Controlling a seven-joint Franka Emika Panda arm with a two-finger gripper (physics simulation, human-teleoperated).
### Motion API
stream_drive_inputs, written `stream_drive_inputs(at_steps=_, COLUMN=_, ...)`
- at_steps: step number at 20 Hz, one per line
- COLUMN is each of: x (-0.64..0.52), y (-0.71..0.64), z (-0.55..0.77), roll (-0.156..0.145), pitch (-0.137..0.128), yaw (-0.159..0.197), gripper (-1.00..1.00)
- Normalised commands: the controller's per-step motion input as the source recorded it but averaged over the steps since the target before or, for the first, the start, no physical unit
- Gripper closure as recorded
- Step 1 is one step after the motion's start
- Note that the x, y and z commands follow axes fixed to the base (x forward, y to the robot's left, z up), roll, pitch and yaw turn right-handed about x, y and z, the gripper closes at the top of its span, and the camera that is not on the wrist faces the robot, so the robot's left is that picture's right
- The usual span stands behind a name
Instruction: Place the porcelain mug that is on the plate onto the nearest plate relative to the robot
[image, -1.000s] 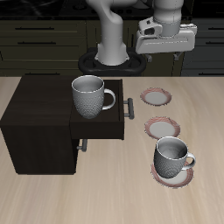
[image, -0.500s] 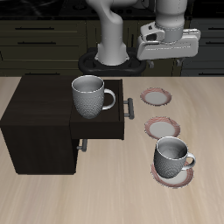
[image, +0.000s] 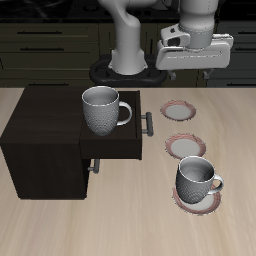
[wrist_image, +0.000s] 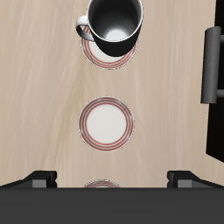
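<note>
End effector (image: 194, 70) hangs high above the plates, fingers spread apart, holding nothing.

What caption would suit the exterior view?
Gripper hovers above three saucers; porcelain mug sits on the front plate, another mug in the cabinet's open drawer.

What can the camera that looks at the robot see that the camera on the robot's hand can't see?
Only the exterior view shows a second mug sitting in the dark cabinet's open drawer, plus the robot arm and the whole gripper. Only the wrist view looks straight down into the porcelain mug. Both show that mug on its plate, the middle plate, the plate closest to the robot and the cabinet's handle.
</note>
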Motion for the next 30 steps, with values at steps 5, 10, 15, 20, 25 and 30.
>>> stream_drive_inputs(at_steps=5, x=0.43, y=-0.09, z=0.10, roll=-0.070, pitch=-0.037, yaw=-0.019, gripper=-1.00)
stream_drive_inputs(at_steps=10, x=0.53, y=-0.01, z=-0.09, roll=-0.060, pitch=0.025, yaw=-0.038, gripper=-1.00)
stream_drive_inputs(at_steps=15, x=0.33, y=0.10, z=-0.09, roll=-0.022, pitch=0.008, yaw=0.012, gripper=-1.00)
stream_drive_inputs(at_steps=20, x=0.34, y=0.16, z=0.02, roll=-0.013, pitch=0.002, yaw=-0.008, gripper=-1.00)
stream_drive_inputs(at_steps=25, x=0.23, y=0.02, z=0.12, roll=-0.016, pitch=-0.023, yaw=-0.021, gripper=-1.00)
stream_drive_inputs(at_steps=30, x=0.33, y=-0.14, z=0.14, roll=-0.004, pitch=-0.030, yaw=-0.006, gripper=-1.00)
